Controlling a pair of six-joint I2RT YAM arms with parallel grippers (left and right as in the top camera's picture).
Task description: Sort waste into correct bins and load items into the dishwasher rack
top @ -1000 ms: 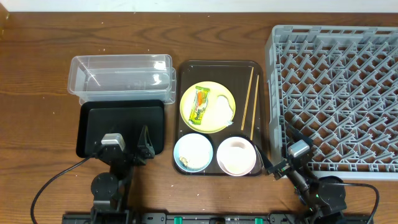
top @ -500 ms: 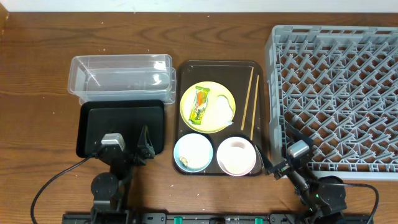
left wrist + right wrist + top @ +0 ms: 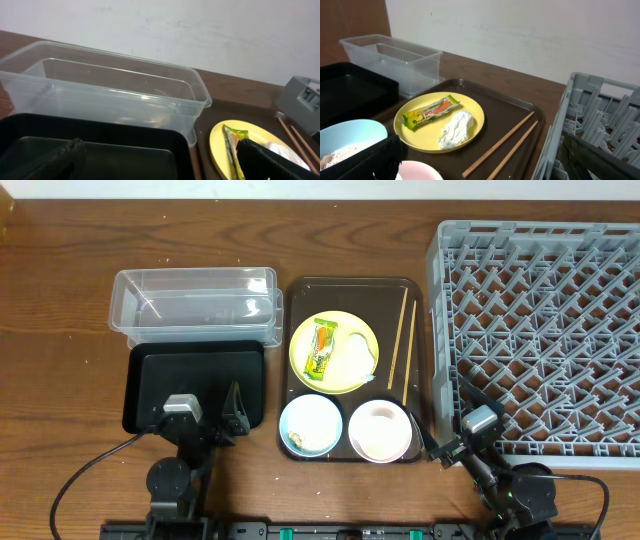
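Fingers of the left gripper (image 3: pixel 160 150) are spread wide in its wrist view, nothing between them. It hangs over the near end of the black tray (image 3: pixel 150 370). The clear plastic tub (image 3: pixel 195 280) sits just behind that tray, touching it, with nothing visible inside.

The right gripper (image 3: pixel 480 145) is also released, jaws apart and holding nothing. From overhead it sits low at the front edge of the table (image 3: pixel 60 300), between the front right corner of the brown serving tray (image 3: pixel 345 288) and the front left corner of the grey dishwasher rack (image 3: pixel 540 330).

On the serving tray:
- The light-blue bowl (image 3: pixel 312 415) is front left, with pale food grains (image 3: pixel 296 440) inside near its front rim.
- The white-pinkish bowl (image 3: pixel 380 430) is just beside it, front right. It shows a pale inner ring; I cannot tell whether that is a cup.
- The yellow plate (image 3: pixel 345 380) sits behind the bowls.
- The green-and-orange snack wrapper (image 3: pixel 322 348) lies on the plate's left half.
- The crumpled white scrap (image 3: pixel 360 357) lies on the plate's right half.
- Two wooden chopsticks (image 3: pixel 402 345) lie along the tray's right side, close together and running front to back.

The rack fills the right side of the table, with only its lattice floor showing.
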